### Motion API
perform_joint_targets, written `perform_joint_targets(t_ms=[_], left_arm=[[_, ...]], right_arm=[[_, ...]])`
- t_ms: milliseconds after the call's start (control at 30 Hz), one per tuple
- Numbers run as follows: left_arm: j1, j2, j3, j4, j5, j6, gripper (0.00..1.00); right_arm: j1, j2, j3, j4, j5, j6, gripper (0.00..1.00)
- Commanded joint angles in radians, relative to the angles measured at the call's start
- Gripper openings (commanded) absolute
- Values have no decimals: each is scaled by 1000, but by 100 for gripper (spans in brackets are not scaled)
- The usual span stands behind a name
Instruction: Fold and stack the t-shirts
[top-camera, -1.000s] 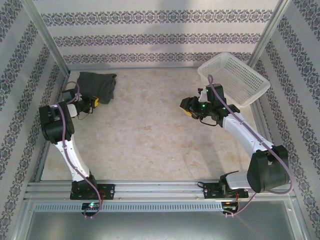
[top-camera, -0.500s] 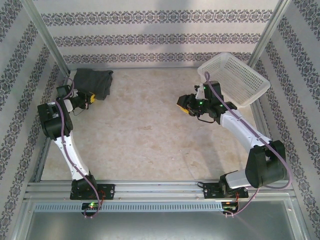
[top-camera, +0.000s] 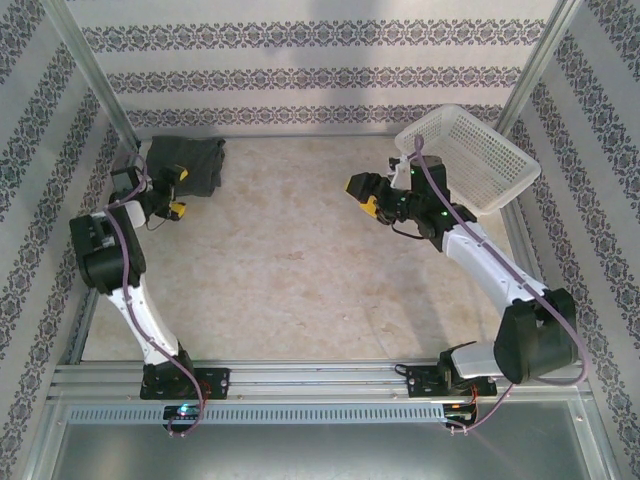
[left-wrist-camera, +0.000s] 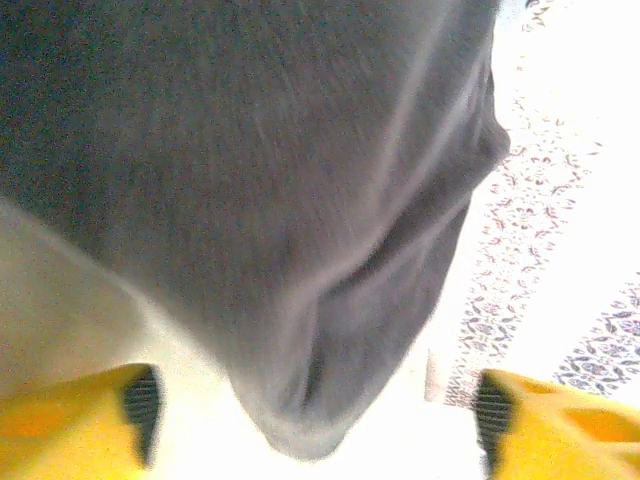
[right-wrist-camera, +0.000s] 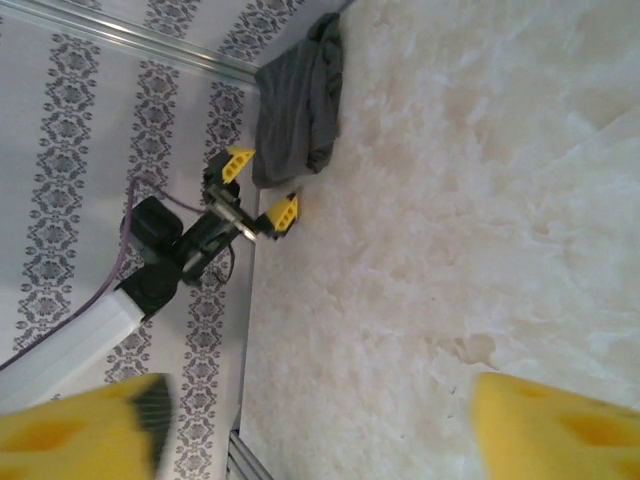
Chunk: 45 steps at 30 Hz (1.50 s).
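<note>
A dark charcoal t-shirt (top-camera: 190, 165) lies folded in the far left corner of the table. My left gripper (top-camera: 180, 191) stands open just in front of it, yellow fingers spread wide. In the left wrist view a rounded fold of the t-shirt (left-wrist-camera: 280, 200) reaches down between the fingers of the left gripper (left-wrist-camera: 315, 415), touching neither. My right gripper (top-camera: 363, 196) hovers open over the table's right half with nothing in it. The right wrist view looks past the open right gripper (right-wrist-camera: 320, 420) across bare table to the t-shirt (right-wrist-camera: 300, 110) and the left gripper (right-wrist-camera: 258, 190).
A white mesh basket (top-camera: 470, 155) sits tilted at the back right, just behind the right arm. Patterned walls and metal frame rails close in the table on three sides. The pale marbled tabletop (top-camera: 290, 270) stretches between the arms.
The left gripper moved the t-shirt slightly further into the far left corner, then opened and let it go. The right gripper opened wider and shifted slightly left and away.
</note>
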Motion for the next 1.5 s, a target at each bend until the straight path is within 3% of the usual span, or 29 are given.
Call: perform_joint_targets(t_ms=[0, 100, 133, 200, 267, 333, 367, 500, 600, 700, 800, 967, 1000, 1033, 1100, 1167, 1233, 1300, 1367, 1433, 1467], left_arm=[[-40, -243, -52, -172, -166, 106, 100], [-96, -477, -141, -287, -363, 138, 100], [-134, -561, -181, -319, -475, 153, 100], [-248, -724, -244, -404, -779, 176, 100], [-408, -831, -276, -512, -1187, 190, 100], [-512, -868, -292, -579, -1423, 281, 100], [-534, -877, -311, -578, -1463, 374, 100], [-537, -955, -513, -351, -1317, 851, 100], [-525, -1047, -739, -77, -1193, 951, 100], [-514, -1043, -898, 181, -1168, 908, 100], [-485, -904, -868, 178, -1090, 868, 100], [-454, -677, -895, 571, -1007, 877, 100], [-437, -638, -862, 564, -982, 893, 100], [-415, -629, -803, 444, -926, 905, 100], [-407, -566, -846, 657, -915, 992, 100], [-380, -502, -905, 828, -921, 965, 100], [-385, -480, -927, 860, -792, 1010, 100], [-385, -353, -980, 1153, -822, 1016, 100], [-381, -453, -925, 871, -835, 983, 100], [-385, -380, -909, 974, -795, 1025, 100], [-386, -412, -893, 879, -792, 1013, 100]], right_arm=[[-26, -79, 9, -58, 77, -49, 98], [-56, -140, 11, -162, 205, -105, 98], [-61, -171, 9, -200, 287, -131, 98], [-64, -221, 13, -290, 449, -193, 98], [-62, -258, 15, -386, 707, -225, 98], [-63, -283, -21, -402, 902, -271, 98], [-66, -301, -71, -349, 970, -329, 98], [-50, -360, -341, 2, 1152, -646, 98], [-64, -340, -495, 197, 1187, -782, 98], [-99, -297, -580, 318, 1129, -800, 98], [-125, -206, -614, 440, 1064, -804, 98], [-162, -47, -609, 649, 946, -818, 98], [-175, -16, -608, 705, 920, -826, 98], [-181, 9, -583, 697, 918, -848, 98], [-215, 48, -588, 779, 861, -870, 98], [-268, 107, -633, 906, 793, -823, 98], [-279, 146, -686, 1038, 748, -823, 98], [-283, 152, -709, 1080, 744, -818, 98], [-293, 146, -711, 1062, 720, -813, 98], [-294, 153, -703, 1058, 713, -814, 98], [-292, 150, -701, 1040, 717, -819, 98]])
